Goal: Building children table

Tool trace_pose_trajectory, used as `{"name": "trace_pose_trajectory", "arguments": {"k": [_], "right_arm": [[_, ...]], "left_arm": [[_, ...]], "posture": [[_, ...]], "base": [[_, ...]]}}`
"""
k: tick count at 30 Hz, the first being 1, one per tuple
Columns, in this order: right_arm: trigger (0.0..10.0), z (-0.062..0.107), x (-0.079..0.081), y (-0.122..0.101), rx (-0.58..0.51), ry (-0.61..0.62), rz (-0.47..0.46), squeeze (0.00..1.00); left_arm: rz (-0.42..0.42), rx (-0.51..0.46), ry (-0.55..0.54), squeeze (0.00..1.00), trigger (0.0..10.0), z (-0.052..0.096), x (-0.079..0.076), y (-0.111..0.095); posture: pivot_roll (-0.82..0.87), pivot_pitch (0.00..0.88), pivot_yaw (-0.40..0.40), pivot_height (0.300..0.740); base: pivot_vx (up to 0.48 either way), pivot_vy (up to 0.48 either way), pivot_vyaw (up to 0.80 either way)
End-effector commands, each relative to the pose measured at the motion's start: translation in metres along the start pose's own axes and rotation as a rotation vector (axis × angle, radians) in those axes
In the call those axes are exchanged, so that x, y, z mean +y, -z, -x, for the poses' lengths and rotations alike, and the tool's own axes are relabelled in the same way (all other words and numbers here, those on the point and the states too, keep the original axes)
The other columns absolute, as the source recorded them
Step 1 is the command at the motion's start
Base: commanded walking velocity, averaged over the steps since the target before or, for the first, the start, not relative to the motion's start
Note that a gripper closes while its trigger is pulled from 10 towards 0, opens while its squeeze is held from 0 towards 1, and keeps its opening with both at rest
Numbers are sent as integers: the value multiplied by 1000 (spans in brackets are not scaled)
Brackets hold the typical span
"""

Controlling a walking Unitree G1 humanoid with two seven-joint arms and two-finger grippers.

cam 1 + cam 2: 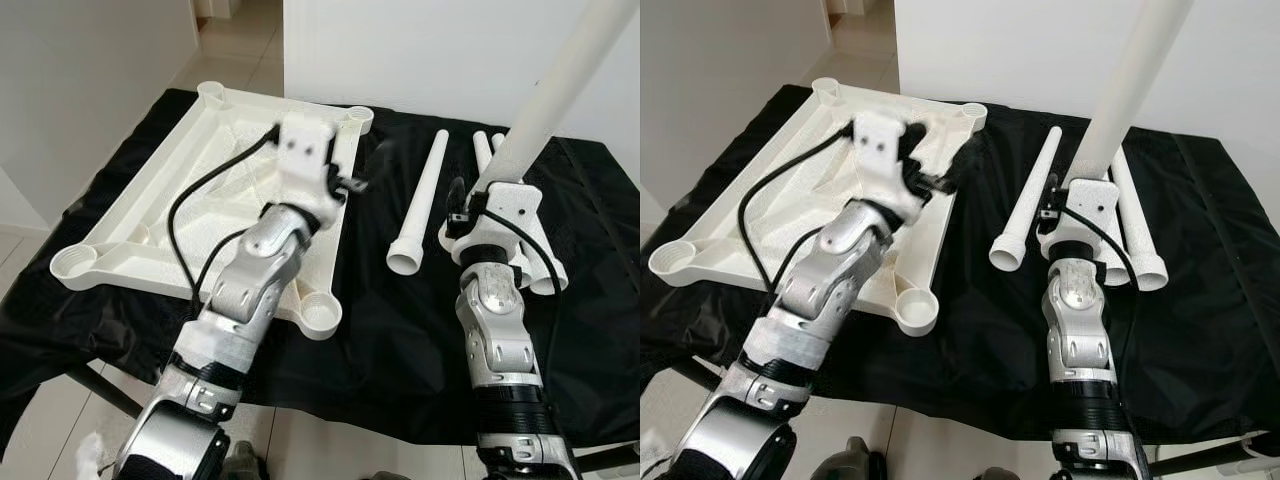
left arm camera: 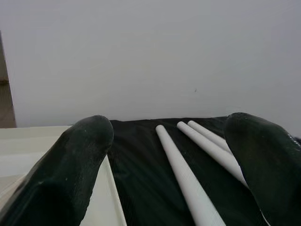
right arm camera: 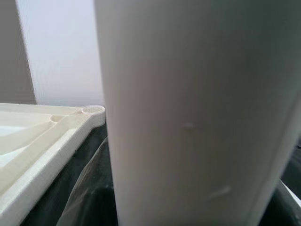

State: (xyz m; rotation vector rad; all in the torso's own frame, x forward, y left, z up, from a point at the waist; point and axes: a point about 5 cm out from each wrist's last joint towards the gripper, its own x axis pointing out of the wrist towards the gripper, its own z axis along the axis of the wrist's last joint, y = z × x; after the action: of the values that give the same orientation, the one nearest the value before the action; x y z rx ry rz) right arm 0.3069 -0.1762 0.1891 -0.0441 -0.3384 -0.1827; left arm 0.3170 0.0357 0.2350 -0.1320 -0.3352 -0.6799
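**Right claw holds a table leg up; left claw gapes over the tabletop edge**

The right gripper is clamped on a white table leg, which rises steeply from the claw, leaning up and away toward the wall. In the right wrist view this leg stands directly before the camera, with a corner socket of the tabletop off to one side of it.

The upturned white tabletop lies on the black cloth, ribbed underside up, with round sockets at its corners. The left gripper hovers over the tabletop's edge nearest the loose legs, its fingers spread wide and holding nothing.

Between the two claws lies one loose leg, wide end toward the robot. Two more legs lie side by side just beyond the right gripper, partly hidden behind its wrist.
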Motion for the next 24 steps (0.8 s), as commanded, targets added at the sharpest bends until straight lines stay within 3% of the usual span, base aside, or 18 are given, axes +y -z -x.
{"name": "trace_pose_trajectory", "arguments": {"k": [1,4,8,9,11,16,20,24], "right_arm": [[10000,2,-3,-5,-23,-1,11,0],[10000,6,-9,-6,-23,7,19,0],[10000,9,-12,-5,-19,10,26,0],[10000,11,-16,-3,-11,12,37,0],[10000,13,-18,-3,-8,11,45,0],[10000,13,-18,-3,-8,11,47,0],[10000,14,-22,-4,-6,14,60,0],[10000,15,-23,-4,-4,16,64,0]], "left_arm": [[-14,30,225,0,10000,8,-13,4],[-59,105,373,0,10000,33,-12,16],[-99,177,468,0,10000,49,-9,24],[-143,307,592,0,10000,73,-2,37],[-142,375,644,0,10000,86,4,43],[-140,397,645,0,10000,90,7,45],[-148,506,692,0,10000,107,19,53],[-166,545,695,0,10000,111,28,56]], "posture": [[14,0,-10,740],[17,0,-10,740],[22,0,-15,740],[25,0,-20,740],[25,0,-20,740],[27,0,-21,740],[26,0,-18,740],[26,0,-18,740]], "base": [[0,0,0],[0,0,0],[0,0,0],[0,0,0],[0,0,0],[0,0,0],[0,0,0],[0,0,0]]}}
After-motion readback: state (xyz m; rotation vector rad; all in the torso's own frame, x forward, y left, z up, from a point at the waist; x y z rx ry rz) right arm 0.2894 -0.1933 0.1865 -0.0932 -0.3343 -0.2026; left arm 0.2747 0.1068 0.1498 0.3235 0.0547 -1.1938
